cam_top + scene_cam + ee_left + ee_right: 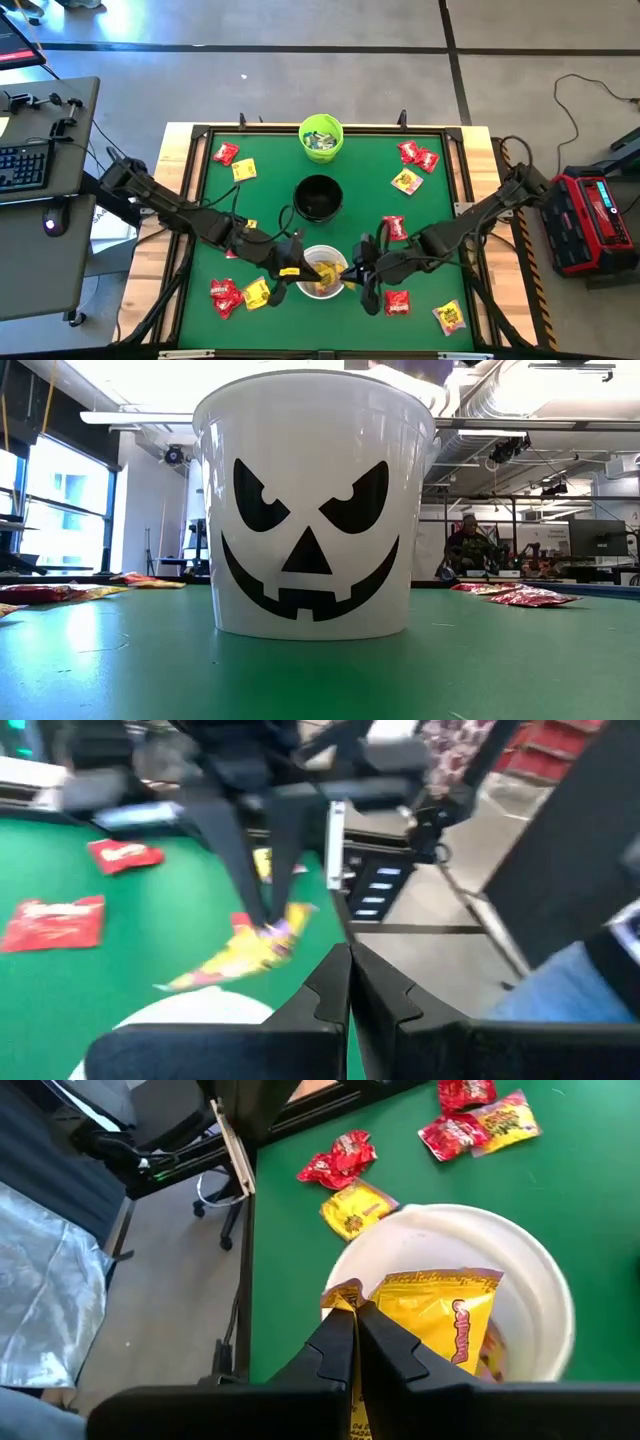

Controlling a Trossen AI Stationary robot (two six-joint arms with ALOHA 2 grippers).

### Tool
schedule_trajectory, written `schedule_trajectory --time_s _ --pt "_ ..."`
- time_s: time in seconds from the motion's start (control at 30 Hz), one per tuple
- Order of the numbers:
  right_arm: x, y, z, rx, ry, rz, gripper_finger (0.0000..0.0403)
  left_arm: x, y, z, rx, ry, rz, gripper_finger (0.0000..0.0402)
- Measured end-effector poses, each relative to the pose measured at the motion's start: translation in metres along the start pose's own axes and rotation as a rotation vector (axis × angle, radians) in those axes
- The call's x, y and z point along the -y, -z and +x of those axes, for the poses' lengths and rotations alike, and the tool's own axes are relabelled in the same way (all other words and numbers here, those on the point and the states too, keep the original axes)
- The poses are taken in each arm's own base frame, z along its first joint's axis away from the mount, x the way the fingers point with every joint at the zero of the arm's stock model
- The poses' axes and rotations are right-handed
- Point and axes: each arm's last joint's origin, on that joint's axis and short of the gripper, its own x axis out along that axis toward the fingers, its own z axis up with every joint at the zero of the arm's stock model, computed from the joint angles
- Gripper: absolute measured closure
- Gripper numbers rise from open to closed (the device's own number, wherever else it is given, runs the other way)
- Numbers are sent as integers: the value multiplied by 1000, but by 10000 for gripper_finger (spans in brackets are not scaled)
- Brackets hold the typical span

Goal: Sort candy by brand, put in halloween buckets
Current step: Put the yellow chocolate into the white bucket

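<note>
The white halloween bucket (309, 256), with a black face (315, 510), stands near the table's front edge. The black bucket (318, 198) is behind it and the lime green one (321, 137) at the far edge. My right gripper (352, 1320) is over the white bucket's right rim, shut on a yellow candy packet (435, 1315). My left gripper (350, 965) is over the bucket's left rim (190, 1010), shut with nothing between its fingers. Red and yellow candy (224, 295) lies flat on the green table. My right gripper pinches the yellow packet across its body between its two fingers. The fingers slant down from the table's right side. The packet hangs tilted below the fingers (255, 910), over the white bucket's opening. Whether its lower end touches anything inside, I cannot tell.
Loose candy lies at the far left (225, 153), far right (418, 155), right of the black bucket (394, 228) and front right (450, 317). The green bucket holds packets. A raised black frame (200, 128) borders the table. A desk with a keyboard (22, 165) stands at the left.
</note>
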Motion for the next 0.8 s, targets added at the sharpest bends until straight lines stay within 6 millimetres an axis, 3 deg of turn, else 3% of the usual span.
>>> schedule_trajectory --time_s 0.3,0.47,0.67,0.8 --pt "24 3 56 16 54 20 403 -4 -2 -29 -53 -160 18 401" --pt "39 10 77 -25 104 38 403 -7 2 -36 -117 -189 -6 401" --pt "48 12 86 -64 96 62 399 -8 8 -38 -177 -210 -24 401" --pt "49 12 87 -83 70 69 369 -6 9 -38 -178 -205 -20 401"
